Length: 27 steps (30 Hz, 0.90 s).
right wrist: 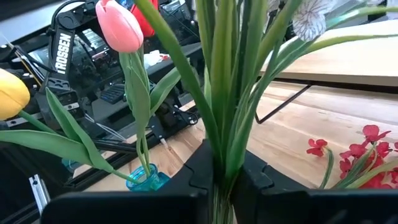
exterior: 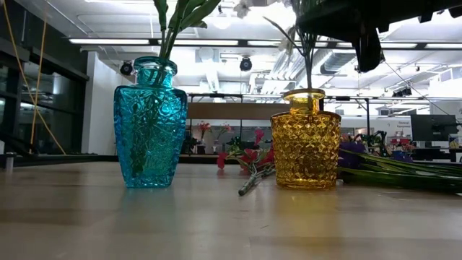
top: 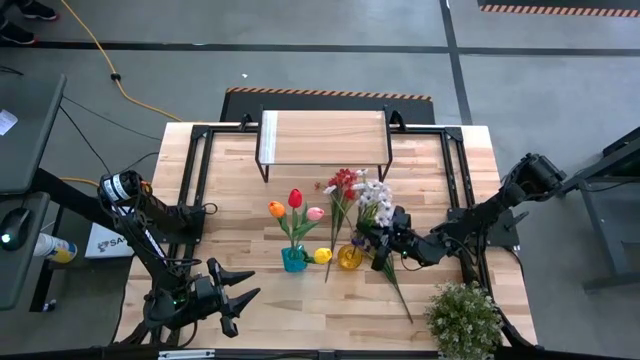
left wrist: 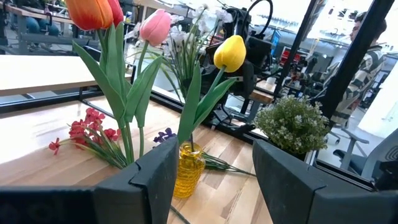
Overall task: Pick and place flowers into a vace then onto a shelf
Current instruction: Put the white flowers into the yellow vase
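Lowering white spray stems into the yellow vase near the table's middle, right gripper pinches them upright for entry. Left gripper waits half-open at the front-left corner. Shelf sits at the back edge.

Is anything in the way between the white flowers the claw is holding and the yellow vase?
Nothing visible blocks them. The right claw grips the white flowers' stems right above the yellow vase. The red spray lies on the table beside it.
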Each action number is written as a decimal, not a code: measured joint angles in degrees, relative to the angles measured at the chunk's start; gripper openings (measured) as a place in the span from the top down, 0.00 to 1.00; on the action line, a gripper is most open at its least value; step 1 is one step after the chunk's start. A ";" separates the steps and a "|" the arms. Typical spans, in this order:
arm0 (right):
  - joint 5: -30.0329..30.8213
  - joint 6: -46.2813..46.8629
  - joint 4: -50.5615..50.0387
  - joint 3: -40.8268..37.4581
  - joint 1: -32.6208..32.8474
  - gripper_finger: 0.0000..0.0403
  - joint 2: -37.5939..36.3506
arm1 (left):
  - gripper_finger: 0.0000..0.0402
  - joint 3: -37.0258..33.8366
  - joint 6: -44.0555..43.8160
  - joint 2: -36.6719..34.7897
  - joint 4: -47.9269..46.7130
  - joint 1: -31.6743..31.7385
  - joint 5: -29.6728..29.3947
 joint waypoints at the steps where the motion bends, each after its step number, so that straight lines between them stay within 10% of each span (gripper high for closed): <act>1: -0.21 0.00 0.00 0.00 0.00 0.92 0.00 | 0.41 0.00 0.00 0.00 0.00 0.00 -0.02; 27: -7.11 0.22 -0.54 0.00 -0.11 0.86 -0.04 | 0.41 0.00 0.00 0.00 0.00 0.00 0.96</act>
